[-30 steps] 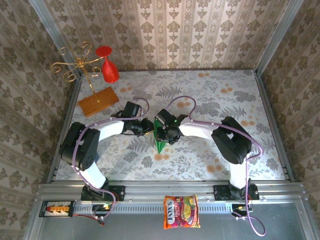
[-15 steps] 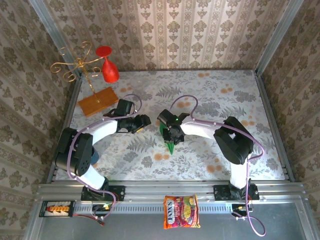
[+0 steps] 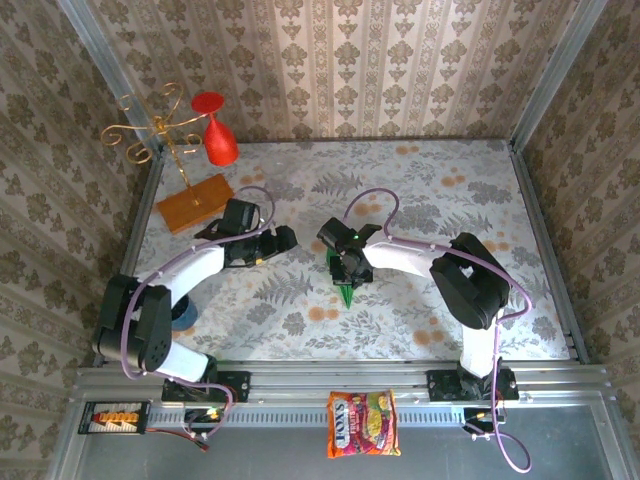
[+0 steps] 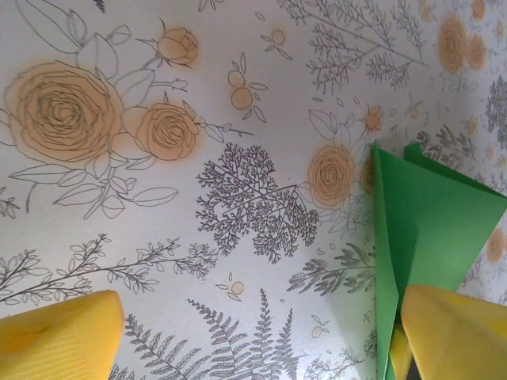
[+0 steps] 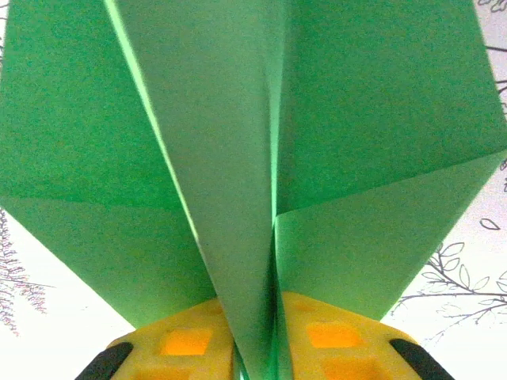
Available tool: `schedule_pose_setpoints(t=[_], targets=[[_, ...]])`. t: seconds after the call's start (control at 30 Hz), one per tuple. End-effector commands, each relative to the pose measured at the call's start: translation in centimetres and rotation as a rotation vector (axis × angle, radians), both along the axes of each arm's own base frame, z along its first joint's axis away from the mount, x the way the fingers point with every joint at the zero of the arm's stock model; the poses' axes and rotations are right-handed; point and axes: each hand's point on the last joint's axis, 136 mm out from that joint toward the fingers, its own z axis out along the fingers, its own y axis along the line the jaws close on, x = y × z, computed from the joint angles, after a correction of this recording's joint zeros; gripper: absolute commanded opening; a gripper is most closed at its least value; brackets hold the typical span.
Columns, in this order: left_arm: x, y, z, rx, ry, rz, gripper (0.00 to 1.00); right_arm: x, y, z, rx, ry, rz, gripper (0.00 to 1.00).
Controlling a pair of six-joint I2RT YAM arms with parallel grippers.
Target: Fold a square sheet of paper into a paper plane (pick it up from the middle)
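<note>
The green paper, folded into a slim pointed paper plane (image 3: pixel 346 291), hangs at mid-table with its tip toward the near edge. My right gripper (image 3: pixel 346 270) is shut on it. In the right wrist view the plane (image 5: pixel 261 142) spreads upward from the centre fold, which is pinched between the yellow fingers (image 5: pixel 178 342) of that gripper (image 5: pixel 257 348). My left gripper (image 3: pixel 283 239) stands open a short way to the plane's left, apart from it. In the left wrist view its gripper (image 4: pixel 253 340) has bare tablecloth between the fingertips, and the plane (image 4: pixel 432 222) sits by the right finger (image 4: pixel 459 328).
An orange-brown board (image 3: pixel 196 203) with a gold wire stand (image 3: pixel 150 130) and a red cone-shaped piece (image 3: pixel 216 142) sits at the far left. A snack packet (image 3: pixel 362 423) lies on the front rail. Patterned walls close the table's left, far and right sides.
My left gripper has opened wide and drawn back to the left, away from the plane. The right gripper has carried the plane slightly right.
</note>
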Motion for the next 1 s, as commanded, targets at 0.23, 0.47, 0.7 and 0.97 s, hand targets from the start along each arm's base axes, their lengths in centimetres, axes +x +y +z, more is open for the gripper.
schedule_pose_setpoints(t=[0.23, 0.47, 0.7, 0.97], targets=[[-0.4, 2.7, 0.5, 0.076, -0.033, 0.022, 1.0, 0.5, -1.2, 1.0, -0.055, -0.035, -0.012, 0.12], [-0.2, 4.4, 1.2, 0.09, -0.053, 0.051, 1.0, 4.6, -2.3, 4.9, 0.003, -0.124, 0.018, 0.1], [-0.5, 5.0, 1.2, 0.089, -0.055, 0.062, 1.0, 10.3, -4.4, 5.1, 0.016, -0.136, 0.069, 0.09], [-0.6, 4.8, 0.8, 0.076, -0.037, 0.054, 1.0, 14.5, -5.6, 3.0, 0.006, -0.085, 0.119, 0.09]])
